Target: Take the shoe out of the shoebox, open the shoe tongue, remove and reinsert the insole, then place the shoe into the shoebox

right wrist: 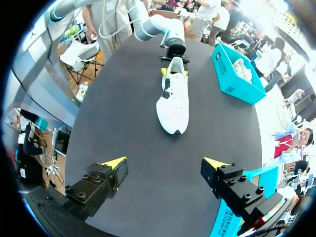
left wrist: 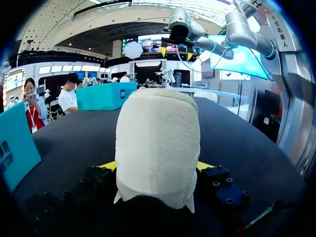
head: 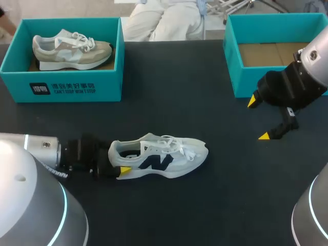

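1. A blue-green box is seen at the far left corner of the desk. A tan shoe is laid inside it.
2. The left tool is found near the front left of the desk. It is pinched on the heel of the white shoe. In the left wrist view one yellow tip is pressed on each side of the heel.
3. The white shoe is laid on the desk near the middle, outside both boxes. Its toe is pointed to the right.
4. A shoebox is seen at the far right corner. Only its brown floor can be seen inside it.
5. The right tool is held over the desk, just in front of that shoebox. Its fingers are spread wide and nothing is held between them. It is kept well apart from the white shoe.
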Controlling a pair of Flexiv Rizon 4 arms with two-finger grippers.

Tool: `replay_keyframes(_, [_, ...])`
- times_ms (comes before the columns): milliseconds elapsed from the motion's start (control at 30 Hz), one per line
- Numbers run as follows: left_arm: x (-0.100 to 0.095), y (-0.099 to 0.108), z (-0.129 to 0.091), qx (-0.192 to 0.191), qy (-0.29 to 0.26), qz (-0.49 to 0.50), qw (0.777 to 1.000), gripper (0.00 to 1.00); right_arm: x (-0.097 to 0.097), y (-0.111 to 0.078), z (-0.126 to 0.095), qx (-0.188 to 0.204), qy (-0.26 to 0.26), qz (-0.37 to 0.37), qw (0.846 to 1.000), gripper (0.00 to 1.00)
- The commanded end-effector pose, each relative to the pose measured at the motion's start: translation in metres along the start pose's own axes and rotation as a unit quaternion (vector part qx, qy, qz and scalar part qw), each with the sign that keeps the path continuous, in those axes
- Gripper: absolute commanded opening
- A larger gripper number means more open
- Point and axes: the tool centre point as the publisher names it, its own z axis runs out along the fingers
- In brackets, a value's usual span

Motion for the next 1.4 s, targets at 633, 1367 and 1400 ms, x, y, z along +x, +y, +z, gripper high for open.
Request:
replay_keyframes(633, [0.001, 0.002, 0.004, -0.001, -0.002, 0.0, 1.0, 0.0, -0.001, 0.001, 0.001, 0.001, 0.0, 0.0, 1.0, 1.0])
replay_keyframes(1367, [0.001, 0.002, 0.004, -0.001, -0.002, 0.0, 1.0, 0.22, -0.025, 0.055, 0.047, 0.003, -0.044, 0.177, 0.983, 1.0])
replay_keyframes(1400, [0.001, 0.002, 0.004, -0.001, -0.002, 0.0, 1.0, 0.3, -0.025, 0.055, 0.047, 0.003, -0.044, 0.177, 0.983, 1.0])
